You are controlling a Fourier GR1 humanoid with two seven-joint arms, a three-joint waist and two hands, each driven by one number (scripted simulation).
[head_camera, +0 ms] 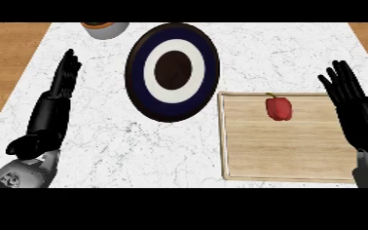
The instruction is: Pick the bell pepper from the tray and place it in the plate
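Both hands hang open, fingers straight, holding nothing: left hand (61,85) over the desk's (108,141) left side, right hand (348,102) at the tray's (287,156) right edge. I see the bell pepper (279,108) lying on the tray, plate (136,78) just left, grey bowl (105,29) beyond.

marble counter (287,53) | plate (173,70) centre | wooden tray (287,151) right | bowl (108,33) far edge

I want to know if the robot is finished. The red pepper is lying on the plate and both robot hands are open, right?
Not quite. The head view shows the bell pepper lying on the wooden tray, not on the plate. The left robot hand and right robot hand are both open, as you said.
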